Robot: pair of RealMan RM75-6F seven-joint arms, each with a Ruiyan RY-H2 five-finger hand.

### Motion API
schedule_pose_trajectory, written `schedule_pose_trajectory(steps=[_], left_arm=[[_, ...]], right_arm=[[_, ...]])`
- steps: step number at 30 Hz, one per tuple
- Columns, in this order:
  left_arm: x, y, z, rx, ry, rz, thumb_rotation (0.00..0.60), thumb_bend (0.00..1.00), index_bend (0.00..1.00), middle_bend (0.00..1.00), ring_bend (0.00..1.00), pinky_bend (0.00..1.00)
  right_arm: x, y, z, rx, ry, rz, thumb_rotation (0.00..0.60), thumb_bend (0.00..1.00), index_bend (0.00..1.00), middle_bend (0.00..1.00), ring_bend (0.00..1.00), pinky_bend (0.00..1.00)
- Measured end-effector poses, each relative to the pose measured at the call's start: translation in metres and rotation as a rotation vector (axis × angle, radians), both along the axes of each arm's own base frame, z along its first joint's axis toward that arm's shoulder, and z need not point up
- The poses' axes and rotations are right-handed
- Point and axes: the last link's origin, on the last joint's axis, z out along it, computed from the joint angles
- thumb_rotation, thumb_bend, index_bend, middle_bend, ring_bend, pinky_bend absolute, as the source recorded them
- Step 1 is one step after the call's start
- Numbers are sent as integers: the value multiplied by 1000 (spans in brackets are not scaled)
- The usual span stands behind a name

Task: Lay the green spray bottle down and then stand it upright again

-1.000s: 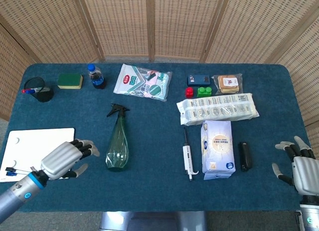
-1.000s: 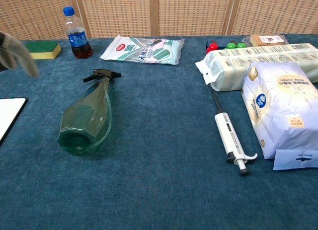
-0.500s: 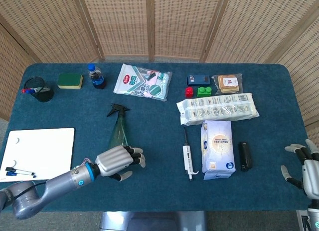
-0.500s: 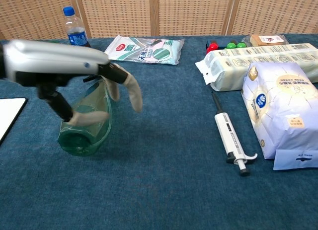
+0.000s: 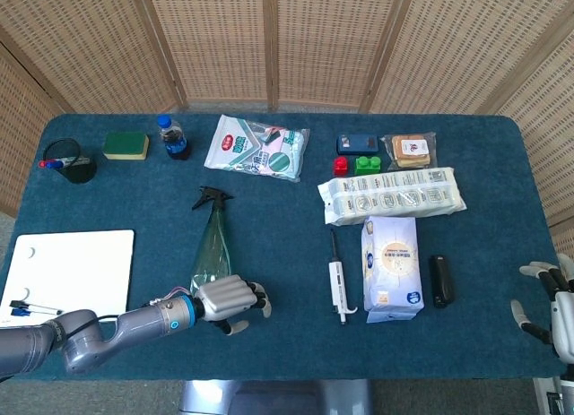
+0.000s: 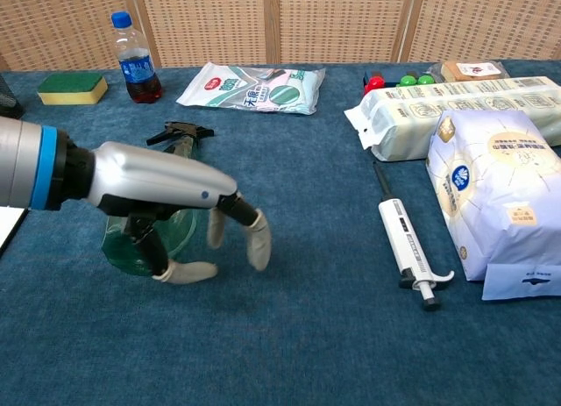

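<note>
The green spray bottle [image 5: 210, 240] lies on its side on the blue table, black trigger head [image 6: 180, 131] pointing to the far side. My left hand [image 5: 230, 298] arches over the bottle's wide base at the near end. In the chest view the left hand [image 6: 166, 194] covers much of the bottle body [image 6: 180, 232], fingers [image 6: 257, 239] hanging down on its right and the thumb [image 6: 188, 271] low in front of the base. No firm hold shows. My right hand [image 5: 552, 305] hovers with fingers apart at the table's near right corner, holding nothing.
A white board [image 5: 67, 270] lies left of the bottle. A pipette [image 5: 337, 285] and a white bag [image 5: 391, 267] lie to its right. A cola bottle [image 5: 171, 137], sponge [image 5: 126, 145], wipes pack [image 5: 258, 147] and long package [image 5: 392, 195] line the far side.
My left hand swept right from beside the white board to the bottle's base and dropped lower over it. My right hand barely moved, staying near the lower right edge.
</note>
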Motion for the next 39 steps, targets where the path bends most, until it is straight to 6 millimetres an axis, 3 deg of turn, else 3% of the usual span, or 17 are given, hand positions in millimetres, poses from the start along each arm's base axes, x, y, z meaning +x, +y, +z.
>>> schedule_pose_trajectory(steps=[12, 25, 33, 39], left_arm=[[-47, 10, 23, 29, 167, 92, 600, 570, 302, 339, 256, 401], [-87, 26, 70, 165, 225, 212, 600, 570, 300, 339, 254, 400], [-74, 22, 73, 168, 142, 238, 600, 569, 189, 267, 194, 390], [-52, 24, 90, 193, 6, 272, 582, 566, 161, 243, 182, 388]], right_arm=[[2, 0, -1, 0, -5, 8, 600, 376, 314, 297, 93, 180], [5, -7, -6, 14, -12, 25, 600, 377, 315, 296, 93, 180], [5, -7, -6, 11, -16, 30, 600, 377, 315, 296, 93, 180], [4, -6, -6, 10, -24, 33, 600, 377, 314, 297, 93, 180]])
